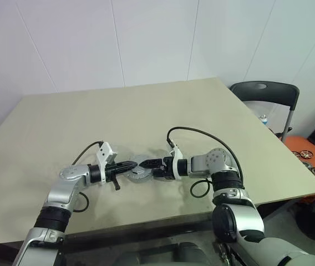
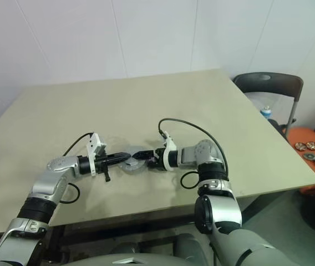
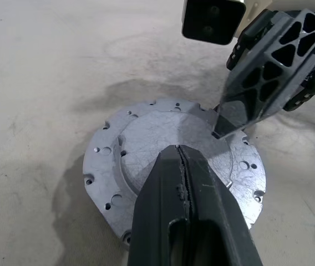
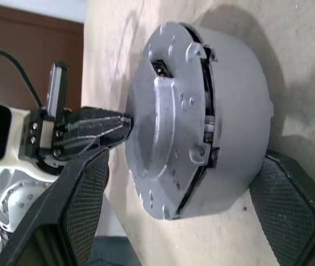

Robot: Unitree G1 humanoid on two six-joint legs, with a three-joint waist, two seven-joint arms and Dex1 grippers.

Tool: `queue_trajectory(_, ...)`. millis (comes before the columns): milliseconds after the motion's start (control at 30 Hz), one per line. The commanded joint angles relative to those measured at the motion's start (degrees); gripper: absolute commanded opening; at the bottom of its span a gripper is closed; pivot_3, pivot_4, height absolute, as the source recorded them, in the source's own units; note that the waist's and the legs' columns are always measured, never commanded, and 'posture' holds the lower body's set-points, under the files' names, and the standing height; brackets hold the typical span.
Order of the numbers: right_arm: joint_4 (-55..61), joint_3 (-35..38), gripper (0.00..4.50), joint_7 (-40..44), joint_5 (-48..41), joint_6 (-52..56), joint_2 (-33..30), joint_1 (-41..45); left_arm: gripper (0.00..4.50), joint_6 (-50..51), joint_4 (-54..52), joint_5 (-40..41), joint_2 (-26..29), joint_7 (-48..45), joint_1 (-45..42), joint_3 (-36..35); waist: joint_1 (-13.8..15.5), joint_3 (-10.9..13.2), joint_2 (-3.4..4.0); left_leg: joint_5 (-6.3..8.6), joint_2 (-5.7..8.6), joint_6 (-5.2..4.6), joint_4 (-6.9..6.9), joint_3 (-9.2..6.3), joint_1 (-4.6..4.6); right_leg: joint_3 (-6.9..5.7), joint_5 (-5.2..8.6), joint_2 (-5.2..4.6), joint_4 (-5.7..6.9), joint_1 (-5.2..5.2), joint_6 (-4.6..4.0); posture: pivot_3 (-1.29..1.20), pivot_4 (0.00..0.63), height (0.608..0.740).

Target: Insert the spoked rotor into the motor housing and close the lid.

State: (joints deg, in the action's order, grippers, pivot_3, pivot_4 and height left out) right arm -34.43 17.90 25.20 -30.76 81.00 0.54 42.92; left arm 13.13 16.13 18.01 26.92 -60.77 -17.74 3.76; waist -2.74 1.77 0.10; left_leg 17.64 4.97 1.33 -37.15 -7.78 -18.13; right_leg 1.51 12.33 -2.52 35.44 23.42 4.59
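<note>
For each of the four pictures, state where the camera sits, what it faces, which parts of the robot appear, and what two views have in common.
Left eye view: head, looking down at the table; both arms meet at the motor.
Right eye view: same head, same scene, slightly shifted.
Left wrist view: on the left arm, over the lid; shut left gripper, one right finger.
Right wrist view: on the right arm; open right gripper straddles the motor, the left gripper beyond.
Both wrist views share the lid and the opposite gripper.
</note>
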Motion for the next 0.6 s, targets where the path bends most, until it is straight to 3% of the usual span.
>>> queue_trajectory(33,-1.7,0.5,3.54,-3.1,1.1,-3.7,1.3,-0.3,0.00,0.0,0.0,-0.4,0.2,0.3,-0.4,-0.2,0.0,0.0,-0.01,0.00,0.00,0.00,0.00,-0.01,0.02,0.00,0.00,0.00,0.00,-0.01,0.00,0.00,0.000,0.740)
queue_trajectory(167,-2.1,0.3,2.36,-4.0,1.2,-5.2,1.7,-0.8,0.00,0.1,0.1,-0.4,0.3,0.4,-0.4,-0.4,0.0,0.0,0.09,0.00,0.00,0.00,0.01,-0.01,0.01,0.00,0.00,0.00,-0.01,0.00,0.00,0.00,0.000,0.740)
queue_trajectory(200,-2.2,0.3,2.24,-4.0,1.1,-5.4,1.7,-0.8,0.00,0.1,0.1,-0.4,0.3,0.4,-0.4,-0.4,0.0,-0.1,0.12,0.00,0.00,0.00,0.03,-0.01,0.02,-0.01,0.00,0.00,-0.03,0.00,0.00,0.00,0.000,0.740)
queue_trajectory(600,-5.5,1.0,2.22,-4.6,0.1,-7.3,1.2,0.2,0.00,0.5,-0.5,0.2,0.3,0.9,-0.5,-1.3,0.0,-0.1,0.17,0.01,0.01,-0.01,0.11,-0.03,-0.03,-0.01,0.00,-0.01,-0.18,0.01,0.00,0.00,0.000,0.740)
